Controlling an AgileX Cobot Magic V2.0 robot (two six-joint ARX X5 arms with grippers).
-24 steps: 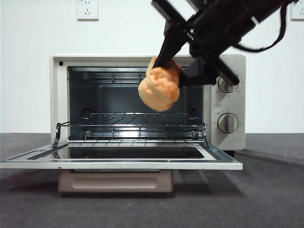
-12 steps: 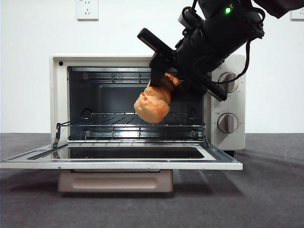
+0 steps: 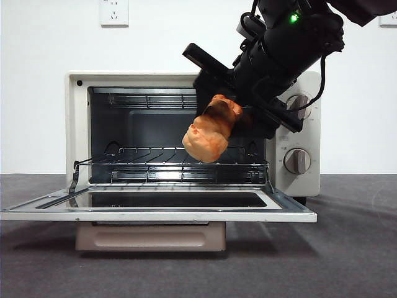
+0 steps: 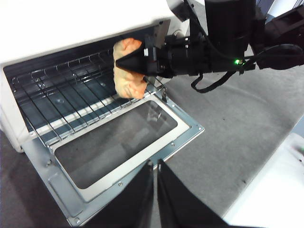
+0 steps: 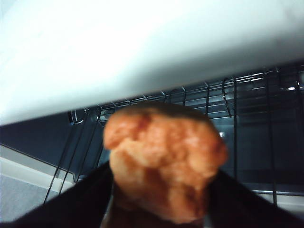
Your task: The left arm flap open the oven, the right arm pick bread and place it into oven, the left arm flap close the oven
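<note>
The cream-white oven (image 3: 74,124) stands with its door (image 3: 158,214) flapped down flat, and its wire rack (image 3: 173,162) is bare. My right gripper (image 3: 218,118) is opening around the golden-orange bread (image 3: 208,131), which is still between its jaws at the oven mouth, above the right part of the rack. The left wrist view shows the bread (image 4: 127,76) just inside the opening above the rack (image 4: 71,99). The right wrist view shows the bread (image 5: 164,159) between the black jaws, facing the rack (image 5: 237,104). My left gripper (image 4: 155,167) is shut and empty, hovering in front of the open door (image 4: 118,147).
The oven stands on a dark grey table (image 3: 347,248) before a white wall with power sockets (image 3: 114,11). Two beige knobs (image 3: 298,160) sit on the oven's right panel, behind the right arm. A white surface (image 4: 275,190) lies beyond the table's edge.
The right gripper has swung down and in toward the oven mouth with the bread, tilting it; the bread now sits lower, just above the rack. The oven door has stayed open.
</note>
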